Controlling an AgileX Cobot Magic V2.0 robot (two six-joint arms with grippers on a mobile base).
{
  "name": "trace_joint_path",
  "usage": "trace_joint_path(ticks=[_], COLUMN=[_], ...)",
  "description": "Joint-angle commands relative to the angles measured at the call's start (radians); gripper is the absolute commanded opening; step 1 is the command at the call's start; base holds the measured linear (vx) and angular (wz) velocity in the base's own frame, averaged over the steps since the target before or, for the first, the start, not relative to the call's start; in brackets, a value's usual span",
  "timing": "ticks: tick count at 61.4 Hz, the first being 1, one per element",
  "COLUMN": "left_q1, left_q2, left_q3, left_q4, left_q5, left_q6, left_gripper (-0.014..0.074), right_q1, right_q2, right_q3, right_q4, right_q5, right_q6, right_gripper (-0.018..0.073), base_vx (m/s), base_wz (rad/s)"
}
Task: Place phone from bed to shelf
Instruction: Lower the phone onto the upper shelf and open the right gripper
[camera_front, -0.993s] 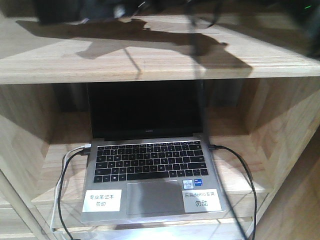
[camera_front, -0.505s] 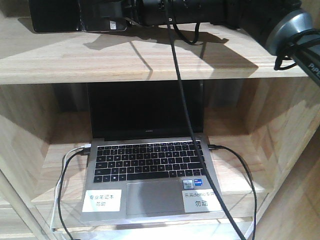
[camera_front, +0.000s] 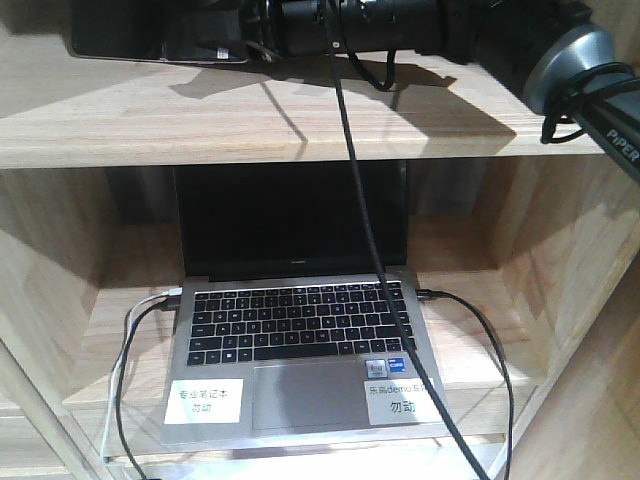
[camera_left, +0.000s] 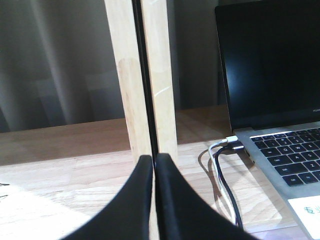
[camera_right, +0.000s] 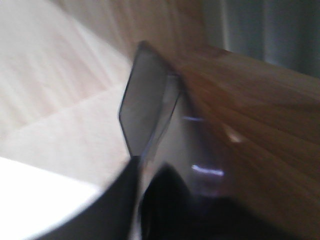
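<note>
Black right gripper (camera_right: 142, 172) pinching phone (camera_right: 147, 112) by one end, edge-on, probably just above top board of shelf (camera_front: 300, 120). Thin, stiff, glossy, likely slippery and breakable; best held across its flat faces near one end. Left gripper (camera_left: 153, 165) pressed together, empty. Beyond, laptop (camera_front: 300, 350).

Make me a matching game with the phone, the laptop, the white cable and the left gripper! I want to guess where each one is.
Things:
1. phone
2. laptop
3. white cable
4. left gripper

Places or states:
A. fingers pressed together
B. on the top shelf board, held by the right gripper
C. open in the lower compartment
D. plugged into the laptop's side

Pairs: 1-B, 2-C, 3-D, 4-A
</note>
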Motion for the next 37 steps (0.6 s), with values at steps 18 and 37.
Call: trace_joint_path(ticks=[18, 37], left_q1=[-0.002, -0.002], left_q2=[-0.009, -0.009], left_q3=[-0.026, -0.026], left_q4=[-0.005, -0.005], left_q5=[-0.072, -0.072], left_q6=[-0.004, -0.004], left_gripper=[0.0001, 0.0001], right_q1=[-0.007, -0.007], right_q2=[-0.067, -0.124], right_q3=[-0.028, -0.028], right_q4=[-0.041, -0.127], right_q5=[-0.087, -0.094], right_q6=[-0.010, -0.003], right_gripper=[0.0684, 0.0659], base_vx=[0.00, 0.00], base_wz=[0.00, 0.00])
